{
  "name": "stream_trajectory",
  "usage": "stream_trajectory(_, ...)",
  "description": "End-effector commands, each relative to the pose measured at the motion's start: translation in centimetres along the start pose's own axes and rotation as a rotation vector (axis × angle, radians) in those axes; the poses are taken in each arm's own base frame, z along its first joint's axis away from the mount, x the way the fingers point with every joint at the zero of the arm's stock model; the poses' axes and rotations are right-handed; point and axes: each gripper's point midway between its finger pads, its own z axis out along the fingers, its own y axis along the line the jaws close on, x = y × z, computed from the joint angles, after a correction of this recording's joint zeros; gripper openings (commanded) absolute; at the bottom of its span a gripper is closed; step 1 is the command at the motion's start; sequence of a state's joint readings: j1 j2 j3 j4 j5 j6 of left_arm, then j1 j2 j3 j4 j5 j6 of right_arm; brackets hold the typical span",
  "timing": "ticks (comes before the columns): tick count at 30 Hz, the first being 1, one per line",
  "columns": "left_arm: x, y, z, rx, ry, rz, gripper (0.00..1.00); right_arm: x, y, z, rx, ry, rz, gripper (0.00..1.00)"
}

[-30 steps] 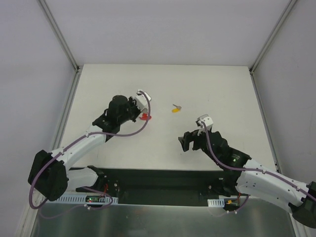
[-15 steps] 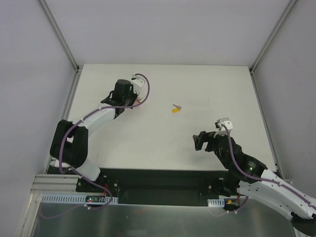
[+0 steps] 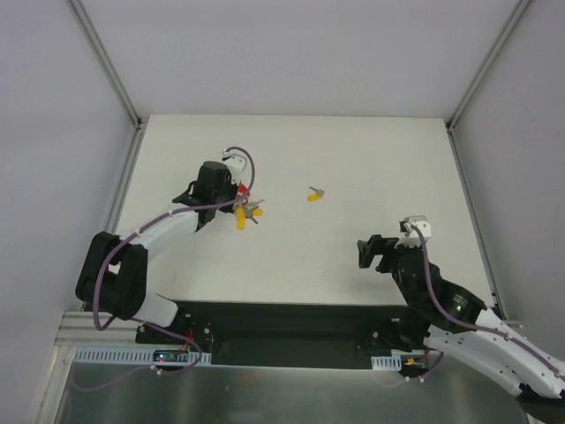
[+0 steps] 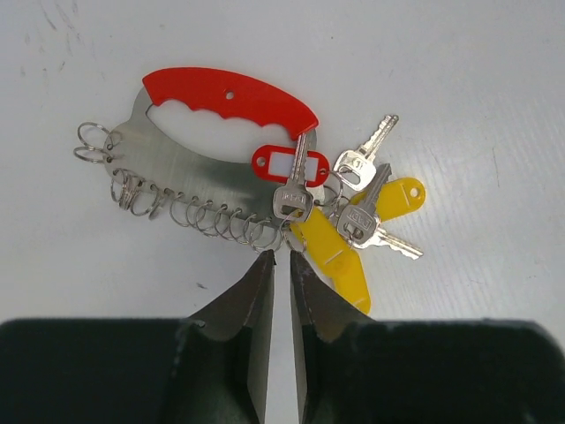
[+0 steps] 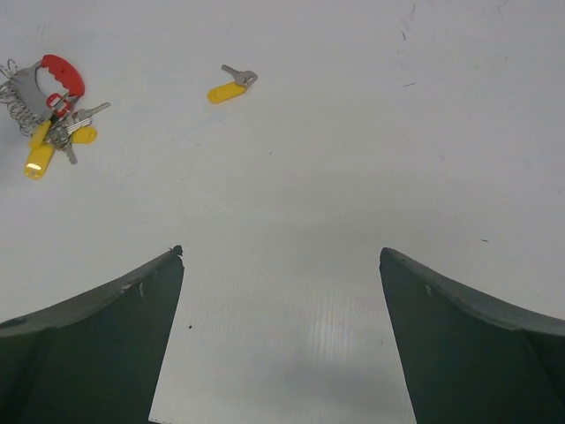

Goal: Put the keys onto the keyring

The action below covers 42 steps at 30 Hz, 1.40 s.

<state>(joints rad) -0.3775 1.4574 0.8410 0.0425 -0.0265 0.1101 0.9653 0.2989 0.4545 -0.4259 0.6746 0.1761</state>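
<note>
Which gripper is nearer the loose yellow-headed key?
Left. The left gripper sits by the keyring, just left of the loose key; the right gripper is farther, near-right.

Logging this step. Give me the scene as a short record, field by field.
keyring: red-handled bunch lying on the table, several keys already on it
loose key: one yellow-headed key lying apart, to the bunch's right
left gripper: jaws nearly together, just short of the bunch, holding nothing
right gripper: wide open, empty, away from both
</note>
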Motion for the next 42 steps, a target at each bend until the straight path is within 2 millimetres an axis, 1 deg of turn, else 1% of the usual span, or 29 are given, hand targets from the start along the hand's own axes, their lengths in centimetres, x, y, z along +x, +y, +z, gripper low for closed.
stream_trajectory(1, -1.5, -0.1, -1.2, 0.01, -0.073, -0.074, 0.13, -1.9, -0.9, -0.4, 0.081, -0.029, 0.057, 0.96)
stream_trajectory(4, -1.4, -0.2, -1.9, 0.01, -0.085, -0.102, 0.22, -2.4, -0.8, -0.3, 0.109, -0.016, 0.056, 0.96)
stream_trajectory(5, -1.9, -0.2, -2.4, 0.01, -0.106, -0.108, 0.24, -2.7, -0.9, -0.3, 0.125, -0.017, 0.058, 0.96)
stream_trajectory(6, -2.1, -0.2, -2.8, 0.01, -0.117, -0.114, 0.31, -2.6, -0.9, 0.0, 0.145, -0.01, 0.076, 0.96)
stream_trajectory(8, -2.7, 0.1, -4.0, -0.003, -0.156, -0.116, 0.38, -3.1, -1.0, -0.1, 0.165, -0.005, 0.078, 0.96)
stream_trajectory(10, -3.3, 0.2, -5.0, -0.014, -0.19, -0.164, 0.52, -2.8, -1.0, 0.1, 0.18, 0.017, 0.062, 0.96)
stream_trajectory(11, -4.1, 0.5, -6.2, -0.027, -0.23, -0.17, 0.56, -2.9, -1.0, 0.1, 0.186, 0.019, 0.06, 0.96)
stream_trajectory(15, -5.4, 1.2, -9.5, -0.056, -0.315, -0.2, 0.77, -2.6, -0.8, 0.2, 0.191, 0.038, 0.065, 0.96)
stream_trajectory(16, -5.4, 1.3, -10.1, -0.06, -0.327, -0.203, 0.87, -2.6, -0.7, 0.2, 0.184, 0.041, 0.051, 0.96)
stream_trajectory(17, -6.0, 1.5, -11.6, -0.067, -0.367, -0.214, 0.94, -2.3, -0.4, 0.4, 0.17, 0.058, 0.034, 0.96)
stream_trajectory(18, -6.4, 1.5, -12.4, -0.069, -0.394, -0.228, 0.99, -2.7, 0.0, 0.5, 0.16, 0.051, 0.034, 0.96)
stream_trajectory(19, -6.6, 1.5, -13.1, -0.064, -0.417, -0.235, 0.99, -2.7, 0.1, 0.6, 0.156, 0.051, 0.028, 0.96)
stream_trajectory(20, -6.9, 1.5, -14.5, -0.061, -0.451, -0.245, 0.99, -2.6, 0.3, 0.9, 0.16, 0.061, -0.001, 0.96)
stream_trajectory(22, -7.0, 1.7, -15.9, -0.071, -0.486, -0.287, 0.99, -3.5, 1.1, 1.4, 0.148, 0.052, -0.014, 0.96)
stream_trajectory(23, -7.3, 2.0, -17.5, -0.079, -0.533, -0.305, 0.99, -3.9, 1.4, 1.5, 0.139, 0.057, -0.048, 0.96)
stream_trajectory(24, -7.2, 2.1, -18.1, -0.084, -0.546, -0.313, 0.99, -4.5, 2.3, 2.2, 0.138, 0.069, -0.073, 0.96)
stream_trajectory(25, -7.0, 2.1, -18.6, -0.081, -0.557, -0.31, 0.99, -4.9, 2.7, 2.5, 0.136, 0.079, -0.093, 0.96)
stream_trajectory(26, -7.2, 2.1, -19.9, -0.081, -0.599, -0.289, 0.99, -5.2, 3.2, 3.0, 0.125, 0.097, -0.119, 0.96)
stream_trajectory(27, -7.0, 2.1, -20.4, -0.082, -0.608, -0.279, 0.99, -4.6, 3.7, 4.0, 0.135, 0.14, -0.158, 0.96)
stream_trajectory(28, -6.6, 2.1, -20.6, -0.08, -0.614, -0.27, 0.99, -6.0, 4.6, 4.3, 0.118, 0.13, -0.149, 0.96)
stream_trajectory(30, -6.4, 2.1, -22.0, -0.084, -0.656, -0.259, 0.99, -5.7, 5.4, 6.1, 0.108, 0.18, -0.176, 0.96)
stream_trajectory(32, -5.8, 2.4, -22.8, -0.097, -0.687, -0.262, 0.99, -6.8, 5.4, 7.4, 0.104, 0.199, -0.144, 0.96)
stream_trajectory(33, -5.3, 2.5, -22.8, -0.106, -0.689, -0.267, 0.99, -7.0, 5.1, 7.9, 0.112, 0.208, -0.117, 0.96)
stream_trajectory(34, -5.2, 2.6, -23.7, -0.11, -0.722, -0.276, 0.99, -7.1, 4.1, 8.8, 0.125, 0.23, -0.073, 0.96)
stream_trajectory(36, -4.8, 3.0, -24.1, -0.132, -0.742, -0.282, 0.99, -7.3, 2.6, 9.4, 0.147, 0.244, 0.006, 0.96)
stream_trajectory(37, -4.7, 3.2, -24.9, -0.141, -0.771, -0.29, 0.99, -7.8, 0.8, 9.5, 0.173, 0.241, 0.089, 0.96)
stream_trajectory(39, -4.3, 3.6, -25.3, -0.165, -0.786, -0.305, 0.99, -7.8, -1.4, 9.0, 0.21, 0.23, 0.169, 0.96)
stream_trajectory(40, -4.3, 3.8, -25.8, -0.172, -0.806, -0.315, 0.99, -9.0, -3.3, 8.0, 0.244, 0.181, 0.234, 0.96)
stream_trajectory(42, -4.1, 4.2, -26.1, -0.194, -0.819, -0.336, 0.99, -8.6, -5.5, 6.6, 0.304, 0.162, 0.272, 0.96)
